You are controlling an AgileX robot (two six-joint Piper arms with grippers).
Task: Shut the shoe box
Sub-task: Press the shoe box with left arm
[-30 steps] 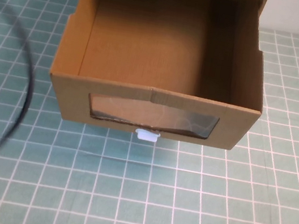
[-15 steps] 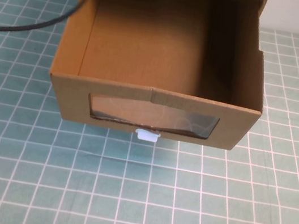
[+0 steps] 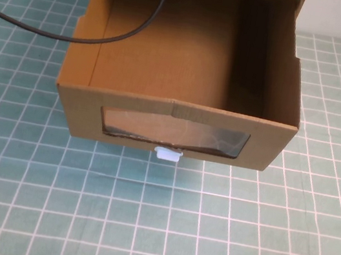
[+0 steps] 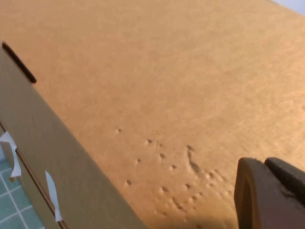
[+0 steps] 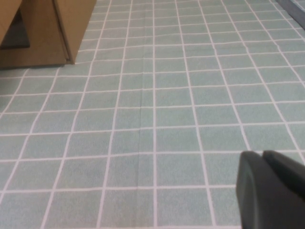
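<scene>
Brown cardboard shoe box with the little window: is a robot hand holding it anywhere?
No. The brown cardboard shoe box stands open; the left end effector is close over cardboard, the right end effector over the green mat.

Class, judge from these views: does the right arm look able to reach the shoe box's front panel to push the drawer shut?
Probably yes. The right gripper hangs over bare grid mat, and nothing lies between it and the shoe box. The left gripper is right against cardboard.

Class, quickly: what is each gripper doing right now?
Left gripper: close over the shoe box cardboard; closed.
Right gripper: above the checked mat; closed.
</scene>
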